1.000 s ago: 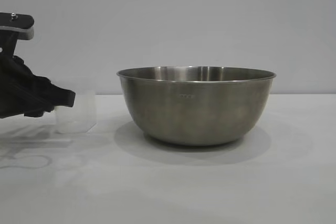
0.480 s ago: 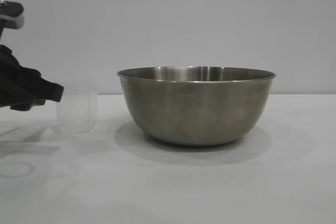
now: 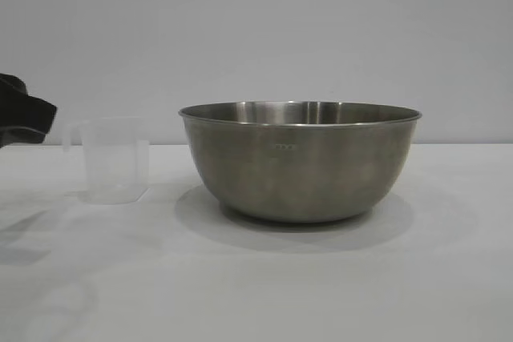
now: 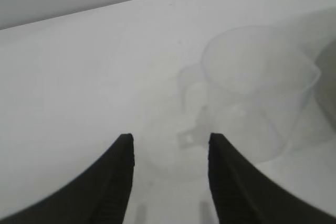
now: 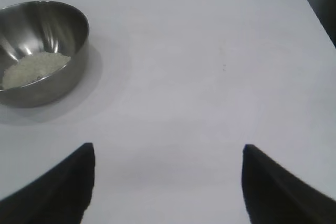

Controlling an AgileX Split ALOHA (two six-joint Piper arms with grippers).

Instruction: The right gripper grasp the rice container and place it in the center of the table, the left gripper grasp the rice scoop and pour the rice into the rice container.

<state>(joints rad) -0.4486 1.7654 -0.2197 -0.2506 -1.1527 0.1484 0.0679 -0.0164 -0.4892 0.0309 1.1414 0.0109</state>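
Standing on the table [image 3: 449, 278], the rice container [image 3: 300, 162] holds the rice [image 5: 32, 70]. Rice scoop [image 3: 116, 159] sits upright beside it, untouched. Left gripper [image 4: 168, 156] hovers near the scoop, fingers parted, empty. Right gripper [image 5: 168, 174] waits well apart, spread wide.

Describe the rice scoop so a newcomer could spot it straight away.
Start at the large steel rice container in the middle of the white table. Just to its left in the exterior view stands the rice scoop, upright. It is small, translucent plastic with a side handle, unlike the broad metal bowl.
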